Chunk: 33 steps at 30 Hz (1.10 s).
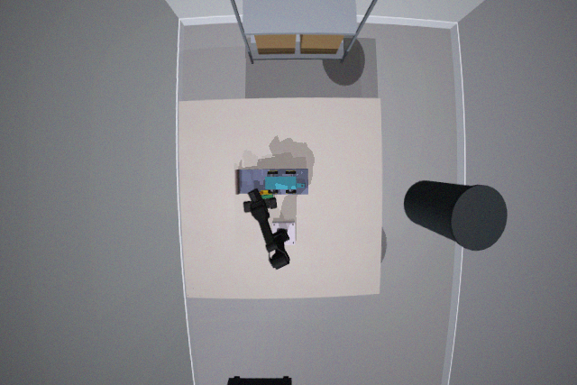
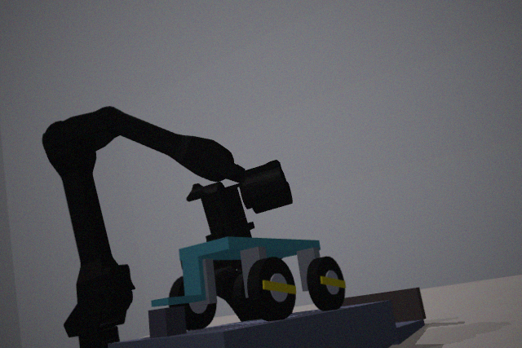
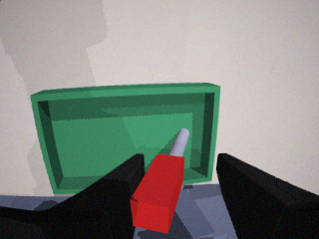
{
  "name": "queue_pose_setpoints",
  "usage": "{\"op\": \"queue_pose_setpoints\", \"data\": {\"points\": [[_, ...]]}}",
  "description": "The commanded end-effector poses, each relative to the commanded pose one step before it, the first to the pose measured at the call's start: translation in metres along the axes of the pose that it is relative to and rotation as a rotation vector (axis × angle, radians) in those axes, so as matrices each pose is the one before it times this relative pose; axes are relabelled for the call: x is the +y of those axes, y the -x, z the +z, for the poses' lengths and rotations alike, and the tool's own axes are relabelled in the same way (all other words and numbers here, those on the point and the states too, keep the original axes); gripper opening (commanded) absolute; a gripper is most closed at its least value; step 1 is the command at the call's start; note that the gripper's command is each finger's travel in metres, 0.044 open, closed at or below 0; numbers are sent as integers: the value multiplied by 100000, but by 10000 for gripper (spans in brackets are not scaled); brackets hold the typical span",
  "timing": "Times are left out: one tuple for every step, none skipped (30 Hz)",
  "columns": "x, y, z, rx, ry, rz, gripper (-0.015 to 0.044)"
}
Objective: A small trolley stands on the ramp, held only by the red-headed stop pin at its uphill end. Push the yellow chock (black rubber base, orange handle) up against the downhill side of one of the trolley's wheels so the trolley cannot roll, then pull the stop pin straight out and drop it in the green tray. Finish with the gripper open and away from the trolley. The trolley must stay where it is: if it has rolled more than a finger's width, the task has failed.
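Observation:
In the wrist view my gripper (image 3: 181, 162) is open, with a wide gap on its right side. The red-headed stop pin (image 3: 159, 193) lies loose between the fingers, near the left one, its grey shaft pointing into the green tray (image 3: 127, 92) below. The teal trolley (image 2: 253, 247) (image 1: 281, 183) stands on the dark blue ramp (image 2: 316, 323) (image 1: 249, 180). In the exterior view my fingers are hidden behind the trolley's deck. From above, the gripper (image 1: 255, 198) sits at the ramp's near side.
A grey block (image 2: 166, 320) stands at one end of the ramp and a brown end piece (image 2: 400, 301) at the other. A black cylinder (image 1: 454, 215) stands right of the table. A shelf rack (image 1: 297, 22) stands at the back. The arm's white base plate (image 1: 289, 226) is on the table.

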<state>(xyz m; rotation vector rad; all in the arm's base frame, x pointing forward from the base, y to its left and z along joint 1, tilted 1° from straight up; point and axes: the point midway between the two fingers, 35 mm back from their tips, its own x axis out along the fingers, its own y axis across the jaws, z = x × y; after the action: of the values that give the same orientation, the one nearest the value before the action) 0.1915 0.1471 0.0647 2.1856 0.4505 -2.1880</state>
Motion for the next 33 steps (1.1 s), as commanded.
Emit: {"op": "queue_pose_setpoints", "data": {"points": [[292, -59, -34, 246, 498, -422, 190], [73, -17, 4, 0, 0, 6, 190], [73, -18, 4, 0, 0, 6, 190], [73, -18, 4, 0, 0, 6, 190], [72, -19, 4, 0, 0, 6, 190], [72, -19, 3, 0, 0, 6, 190], [72, -19, 3, 0, 0, 6, 190], [72, -20, 3, 0, 0, 6, 190], [72, -20, 3, 0, 0, 6, 190], [71, -21, 3, 0, 0, 6, 190], [71, -21, 3, 0, 0, 5, 190], [70, -21, 3, 0, 0, 5, 190], [70, -22, 2, 0, 0, 5, 190], [70, -23, 2, 0, 0, 5, 190], [71, -23, 2, 0, 0, 5, 190], [70, -24, 2, 0, 0, 5, 190], [70, -24, 2, 0, 0, 5, 190], [70, -25, 2, 0, 0, 5, 190], [69, -25, 2, 0, 0, 5, 190], [69, -26, 2, 0, 0, 5, 190], [69, -26, 2, 0, 0, 5, 190], [69, -27, 2, 0, 0, 5, 190], [69, -27, 2, 0, 0, 5, 190], [68, -27, 1, 0, 0, 5, 190], [68, -27, 1, 0, 0, 5, 190], [67, -28, 1, 0, 0, 5, 190], [66, -28, 1, 0, 0, 5, 190], [66, -28, 0, 0, 0, 5, 190], [65, -28, 0, 0, 0, 5, 190], [65, -28, 0, 0, 0, 5, 190], [65, -29, 0, 0, 0, 5, 190], [65, -30, 1, 0, 0, 5, 190], [64, -31, 1, 0, 0, 5, 190]]}}
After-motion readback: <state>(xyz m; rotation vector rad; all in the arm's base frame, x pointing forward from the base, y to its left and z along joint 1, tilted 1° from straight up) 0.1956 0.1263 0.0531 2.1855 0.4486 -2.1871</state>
